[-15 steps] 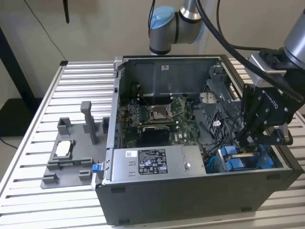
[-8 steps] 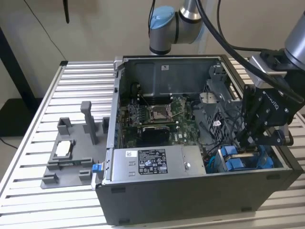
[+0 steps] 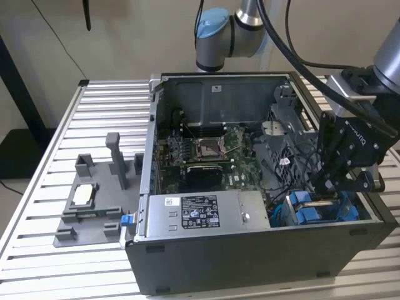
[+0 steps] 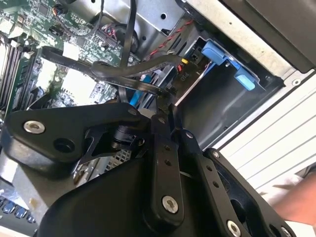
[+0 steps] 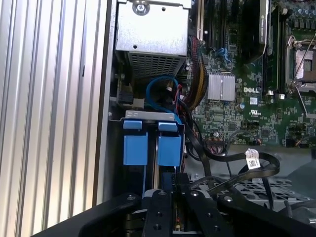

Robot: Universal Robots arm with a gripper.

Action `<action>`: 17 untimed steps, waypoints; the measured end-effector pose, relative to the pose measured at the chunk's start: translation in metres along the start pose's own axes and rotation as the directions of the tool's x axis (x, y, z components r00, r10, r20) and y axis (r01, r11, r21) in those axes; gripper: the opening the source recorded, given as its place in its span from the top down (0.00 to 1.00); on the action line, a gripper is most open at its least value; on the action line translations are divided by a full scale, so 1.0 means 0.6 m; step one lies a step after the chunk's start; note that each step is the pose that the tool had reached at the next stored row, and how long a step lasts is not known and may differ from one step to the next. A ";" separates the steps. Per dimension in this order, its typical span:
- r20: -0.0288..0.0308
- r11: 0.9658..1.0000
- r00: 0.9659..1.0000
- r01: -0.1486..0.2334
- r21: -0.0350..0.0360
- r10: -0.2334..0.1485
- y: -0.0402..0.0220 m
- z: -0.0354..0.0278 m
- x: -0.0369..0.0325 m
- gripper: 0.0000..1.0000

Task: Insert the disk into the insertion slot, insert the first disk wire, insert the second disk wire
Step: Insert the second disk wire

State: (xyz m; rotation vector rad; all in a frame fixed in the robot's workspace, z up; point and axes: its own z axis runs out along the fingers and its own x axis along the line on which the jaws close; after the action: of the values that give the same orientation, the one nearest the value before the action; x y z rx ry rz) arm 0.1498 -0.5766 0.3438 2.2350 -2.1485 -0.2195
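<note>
Reaching Into the Drive Bay Corner

Hanging low at the exterior view's right, the gripper sits inside the open computer case, directly over the blue carrier frames. The disk lies in the near right corner of the case, seated in its bay with the blue tabs showing; in the first wrist view the blue carrier stands just beyond the gripper, and in the second wrist view a blue latch shows at the bay's edge. The fingers look drawn close together around a dark cable connector, though whether they actually clamp it I cannot tell. Black wires loop beside the bay. The motherboard fills the case's middle, and a grey fixture rests on the slatted table at the exterior view's left.
</note>
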 end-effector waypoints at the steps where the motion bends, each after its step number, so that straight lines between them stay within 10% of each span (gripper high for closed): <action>1: 0.000 1.000 1.000 -0.001 0.000 0.001 0.000 0.001 0.000 0.84; 17: 0.006 1.000 1.000 -0.025 0.002 0.025 -0.004 0.010 0.000 0.84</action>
State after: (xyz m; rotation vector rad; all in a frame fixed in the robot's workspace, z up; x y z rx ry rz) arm 0.1512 -0.5762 0.3375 2.2100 -2.1796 -0.2233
